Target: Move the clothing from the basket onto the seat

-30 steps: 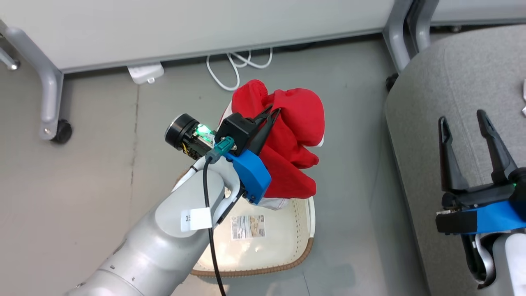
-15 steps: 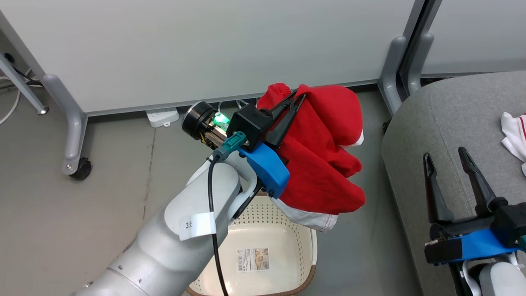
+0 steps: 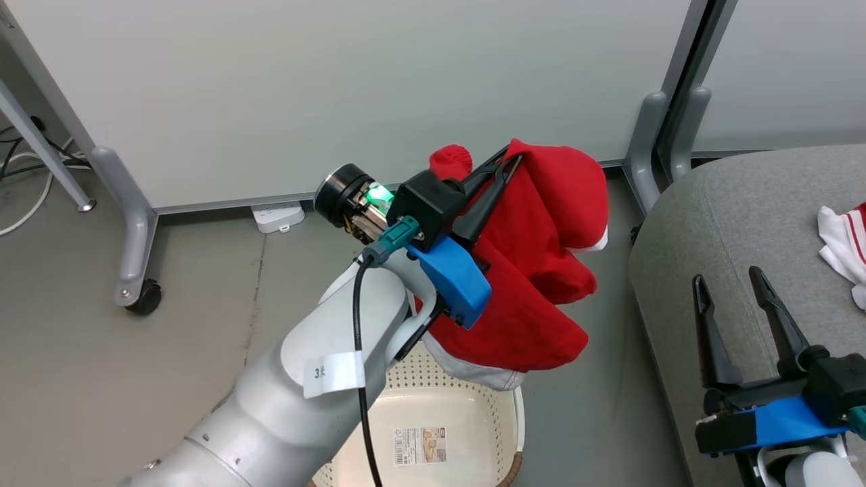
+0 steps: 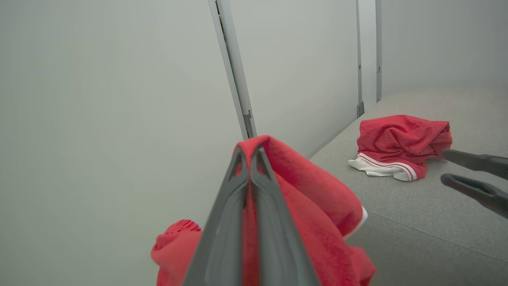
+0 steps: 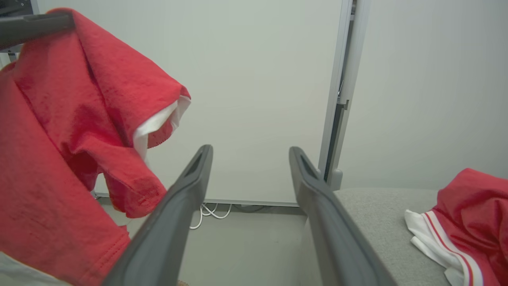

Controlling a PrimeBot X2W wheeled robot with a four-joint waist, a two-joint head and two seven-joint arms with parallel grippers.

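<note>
My left gripper point(image 3: 512, 153) is shut on a bright red piece of clothing point(image 3: 541, 270) with a white hem, which hangs in a bunch above the far edge of the basket point(image 3: 379, 433). The basket is cream, perforated and shows a bare bottom with a label. In the left wrist view the shut fingertips point(image 4: 249, 149) pinch the red fabric point(image 4: 317, 198). The grey seat point(image 3: 744, 223) lies to the right, with another red-and-white garment point(image 3: 842, 243) on it. My right gripper point(image 3: 725, 277) hovers open over the seat's near edge, its fingers point(image 5: 190, 186) empty.
White partition panels point(image 3: 338, 81) on grey castor legs point(image 3: 135, 270) stand behind the basket. A power strip point(image 3: 277, 215) and cables point(image 3: 20, 196) lie on the floor at their base. A strip of grey floor point(image 3: 595, 419) separates basket and seat.
The head camera has tilted up, so the whole picture has shifted down. My left gripper has carried the red garment higher above the basket and a little toward the seat. The right gripper stays open.
</note>
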